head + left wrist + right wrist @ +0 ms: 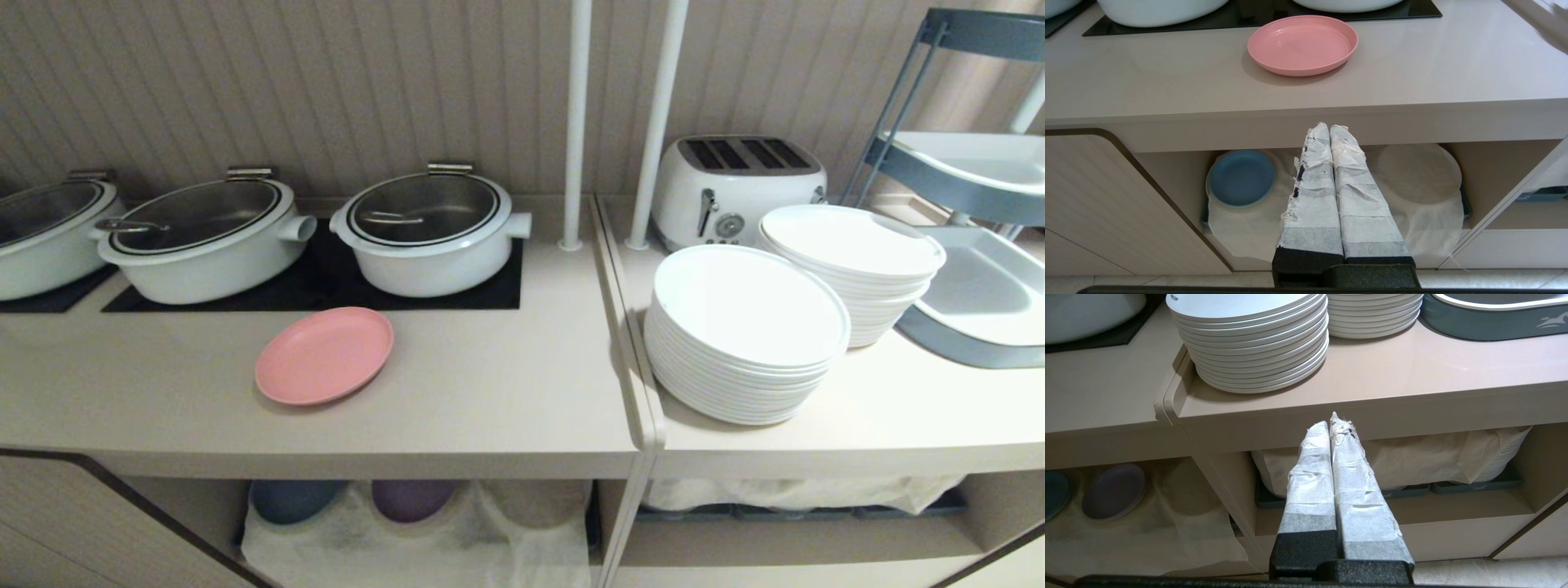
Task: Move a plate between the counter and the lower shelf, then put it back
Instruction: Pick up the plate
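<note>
Nothing begun: small round pink matte plate [324, 355] lies on long beige counter [490, 392]; my left gripper [1329, 130] and right gripper [1332, 424], jaws together and empty, hang below; next, I judge, open and reach its rim.

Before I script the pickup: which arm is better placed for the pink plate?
Probably left: the left gripper, shut, points toward the pink plate; the right gripper, shut, faces the white plate stack.

counter [490, 384] front edge bare around pink plate [325, 354]; 3 pots [429, 233] line its back edge; 2 white plate stacks [747, 331] crowd adjoining top; lower shelf [1167, 171] cloth-draped stacks fill opening
</note>
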Controlling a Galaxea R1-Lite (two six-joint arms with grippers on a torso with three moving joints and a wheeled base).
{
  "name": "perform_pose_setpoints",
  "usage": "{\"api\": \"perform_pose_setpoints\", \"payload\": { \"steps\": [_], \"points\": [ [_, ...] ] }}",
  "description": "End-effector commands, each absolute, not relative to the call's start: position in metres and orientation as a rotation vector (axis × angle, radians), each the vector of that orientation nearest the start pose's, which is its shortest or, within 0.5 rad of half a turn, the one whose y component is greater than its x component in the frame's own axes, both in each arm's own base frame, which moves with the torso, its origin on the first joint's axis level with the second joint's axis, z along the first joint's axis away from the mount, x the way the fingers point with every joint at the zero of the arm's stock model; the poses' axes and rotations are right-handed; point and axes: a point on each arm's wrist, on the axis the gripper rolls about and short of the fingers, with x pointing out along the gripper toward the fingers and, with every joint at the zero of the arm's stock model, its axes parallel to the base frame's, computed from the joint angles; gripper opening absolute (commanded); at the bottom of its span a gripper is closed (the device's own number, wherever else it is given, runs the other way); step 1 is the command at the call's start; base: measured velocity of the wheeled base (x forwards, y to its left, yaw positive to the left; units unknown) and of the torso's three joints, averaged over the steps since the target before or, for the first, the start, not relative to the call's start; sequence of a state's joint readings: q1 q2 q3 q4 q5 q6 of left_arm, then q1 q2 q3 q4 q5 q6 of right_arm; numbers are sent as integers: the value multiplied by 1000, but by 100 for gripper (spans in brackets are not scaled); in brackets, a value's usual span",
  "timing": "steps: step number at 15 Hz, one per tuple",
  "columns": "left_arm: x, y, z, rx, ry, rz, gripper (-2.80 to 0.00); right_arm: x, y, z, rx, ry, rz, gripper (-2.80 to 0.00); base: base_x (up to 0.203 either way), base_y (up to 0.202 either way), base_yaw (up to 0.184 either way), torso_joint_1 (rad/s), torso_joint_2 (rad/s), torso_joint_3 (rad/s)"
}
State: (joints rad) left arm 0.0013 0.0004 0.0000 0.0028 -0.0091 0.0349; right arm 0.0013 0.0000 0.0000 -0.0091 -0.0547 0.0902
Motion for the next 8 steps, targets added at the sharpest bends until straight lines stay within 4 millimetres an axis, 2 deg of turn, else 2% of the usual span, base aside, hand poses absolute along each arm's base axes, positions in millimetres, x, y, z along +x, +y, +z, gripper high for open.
{"api": "perform_pose_setpoints", "payload": {
  "steps": [1,8],
  "points": [
    [-23,0,75,35,3,-9,-280,-23,-1,76,91,-12,-53,-280,0,0,0,0,0,0],
    [-23,0,75,29,3,-9,-280,-23,-1,76,91,-12,-53,-280,0,0,0,0,0,0]
  ]
}}
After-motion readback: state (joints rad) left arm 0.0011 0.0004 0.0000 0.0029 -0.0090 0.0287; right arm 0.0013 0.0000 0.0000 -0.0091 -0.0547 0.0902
